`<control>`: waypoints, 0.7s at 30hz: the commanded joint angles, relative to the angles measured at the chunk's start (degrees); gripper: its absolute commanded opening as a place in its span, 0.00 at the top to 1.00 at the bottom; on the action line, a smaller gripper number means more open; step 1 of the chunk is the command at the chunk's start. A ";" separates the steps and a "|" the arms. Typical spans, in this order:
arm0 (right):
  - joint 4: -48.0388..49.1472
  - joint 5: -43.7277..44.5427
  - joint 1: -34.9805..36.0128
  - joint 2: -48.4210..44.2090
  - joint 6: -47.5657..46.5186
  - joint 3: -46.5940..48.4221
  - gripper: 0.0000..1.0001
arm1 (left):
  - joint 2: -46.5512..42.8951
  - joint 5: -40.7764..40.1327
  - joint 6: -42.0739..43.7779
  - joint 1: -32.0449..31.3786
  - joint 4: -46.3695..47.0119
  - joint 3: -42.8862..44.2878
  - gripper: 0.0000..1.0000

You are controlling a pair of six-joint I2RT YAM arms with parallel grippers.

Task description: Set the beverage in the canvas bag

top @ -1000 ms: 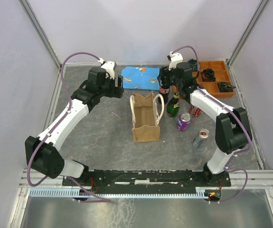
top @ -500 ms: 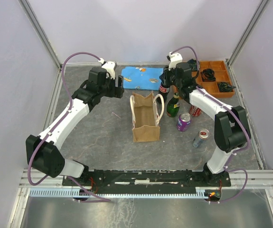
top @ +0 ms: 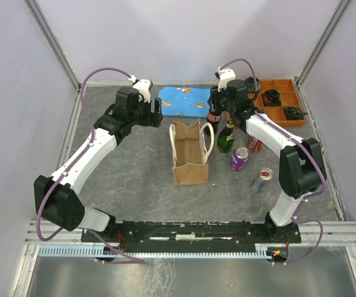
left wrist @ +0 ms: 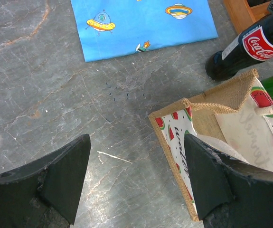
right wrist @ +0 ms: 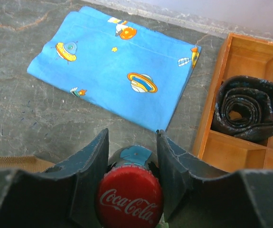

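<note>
Overhead, 2 arms reach toward the far side of the table (top: 134,179). At centre frame stands 1 canvas bag (top: 190,162), mouth upward. To its right are 2 bottles, a cola bottle (top: 213,117) and a green bottle (top: 226,140), and 3 cans: a purple can (top: 239,159), a red can (top: 254,145) and a silver can (top: 262,180). Above lies 1 blue cloth (top: 182,102). At upper right, 1 orange tray (top: 278,81) holds dark rolled items. The cola bottle stands upright outside the bag, by its upper right corner, under the right gripper (top: 215,103). The left gripper (top: 156,114) hangs left of the bag.

In the left wrist view, its 2 fingers (left wrist: 65,175) spread wide, released, with the bag's corner at lower right.

In the right wrist view, 2 fingers (right wrist: 91,161) clench the cola bottle's neck below its red cap (right wrist: 129,202). The tray at right holds 1 coiled dark strap (right wrist: 250,107).
</note>
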 commanded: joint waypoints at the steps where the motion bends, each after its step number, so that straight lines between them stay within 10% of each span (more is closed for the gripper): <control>1: 1.81 0.68 0.09 -3.71 -1.14 7.30 1.00 | 0.05 1.05 -2.51 0.23 3.19 0.64 0.14; 21: -3.23 -1.98 1.51 -5.16 -2.86 24.14 1.00 | 0.73 1.36 -3.06 0.29 3.58 0.86 0.14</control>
